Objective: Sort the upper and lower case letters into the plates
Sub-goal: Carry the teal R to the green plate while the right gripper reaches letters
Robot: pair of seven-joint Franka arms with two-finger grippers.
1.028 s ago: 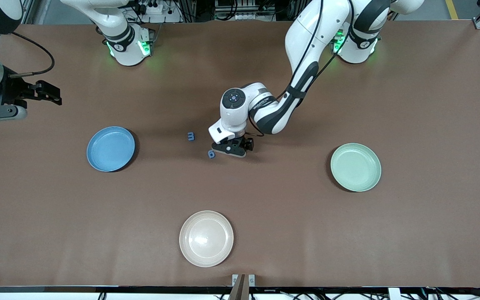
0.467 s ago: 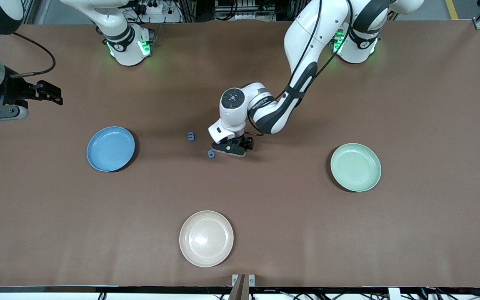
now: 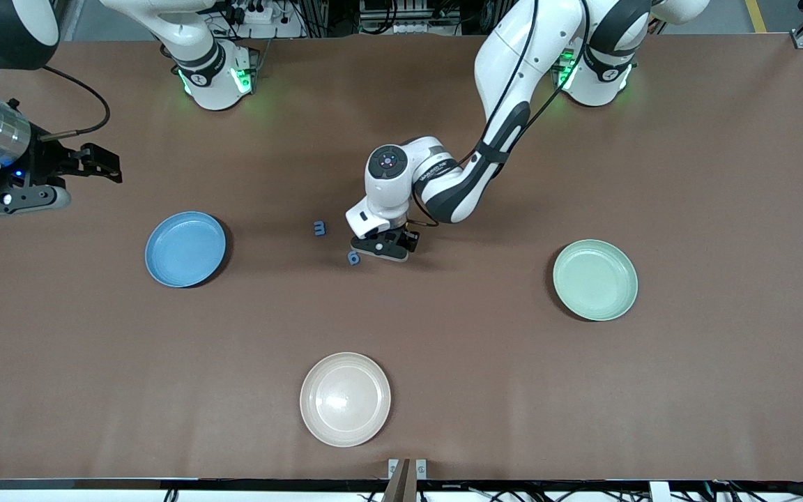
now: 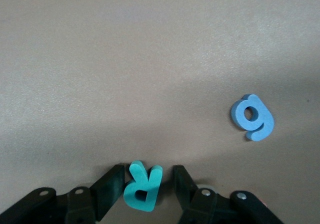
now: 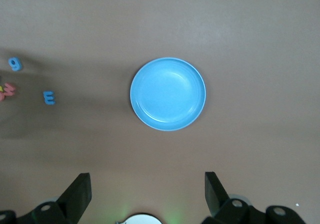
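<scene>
Three plates sit on the brown bench (image 3: 687,174): a blue plate (image 3: 185,249) at nine o'clock, a mint green plate (image 3: 595,279) at three, a cream plate (image 3: 345,398) at six. Several letters show (others may be hidden): a teal R (image 4: 143,186), a blue g (image 4: 252,117) beside it, a blue E (image 3: 319,228) and red and yellow ones at the picture's edge. At the middle, the left pincer (image 4: 149,188) is closing its fingers around the R. Spread wide and empty, the right pincer (image 5: 147,194) moves over the blue plate's end.
</scene>
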